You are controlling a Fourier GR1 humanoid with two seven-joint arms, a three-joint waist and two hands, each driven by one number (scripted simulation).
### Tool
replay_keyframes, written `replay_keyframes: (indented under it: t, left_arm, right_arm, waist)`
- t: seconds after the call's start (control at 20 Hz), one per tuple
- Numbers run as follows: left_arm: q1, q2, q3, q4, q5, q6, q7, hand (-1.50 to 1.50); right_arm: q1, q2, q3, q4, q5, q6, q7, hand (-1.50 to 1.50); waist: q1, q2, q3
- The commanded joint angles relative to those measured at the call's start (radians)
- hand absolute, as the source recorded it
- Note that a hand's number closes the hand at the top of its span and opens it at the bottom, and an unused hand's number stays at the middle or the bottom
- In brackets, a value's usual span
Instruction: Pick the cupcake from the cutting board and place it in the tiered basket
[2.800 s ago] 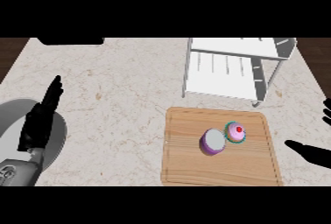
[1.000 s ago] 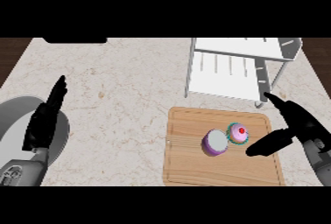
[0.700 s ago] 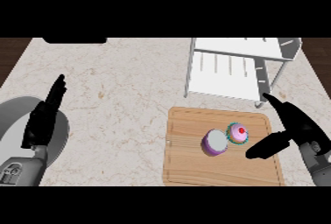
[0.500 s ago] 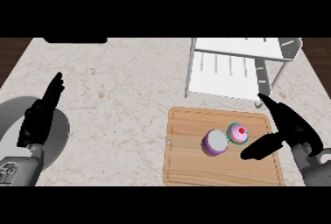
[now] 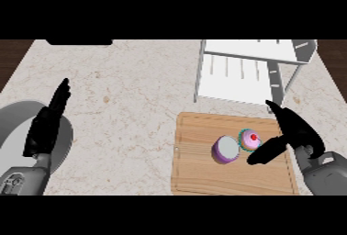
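A cupcake (image 5: 250,138) with pink frosting, a red cherry and a teal wrapper sits on the wooden cutting board (image 5: 203,172). Touching its left side is a purple and white round thing (image 5: 226,149). My right hand (image 5: 293,134) is open just right of the cupcake, thumb reaching toward it from below, fingers pointing up toward the basket. The white tiered basket (image 5: 244,71) stands behind the board. My left hand (image 5: 46,123) rests open at the left, fingers up.
A grey round pan or plate (image 5: 12,137) lies at the left edge, partly under my left hand. The marble counter spreads between the left hand and the board. A dark object (image 5: 79,42) sits at the far edge.
My right hand has come in from the right edge and slid left to just beside the cupcake. The left hand has barely moved.
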Motion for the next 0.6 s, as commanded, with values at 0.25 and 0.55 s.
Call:
replay_keyframes:
  t: [0.25,0.55]
  left_arm:
    - [0.015,-0.005,0.037,0.008,-0.017,-0.037,-0.032,0.0]
    - [0.0,-0.008,0.083,0.004,-0.001,-0.071,-0.003,0.0]
  right_arm:
    - [0.039,0.122,0.006,0.07,0.098,0.016,0.073,-1.5]
    - [0.019,0.156,-0.062,0.186,0.12,0.065,-0.035,-1.5]
  waist:
    - [0.0,0.0,0.0]
    - [0.001,0.001,0.0]
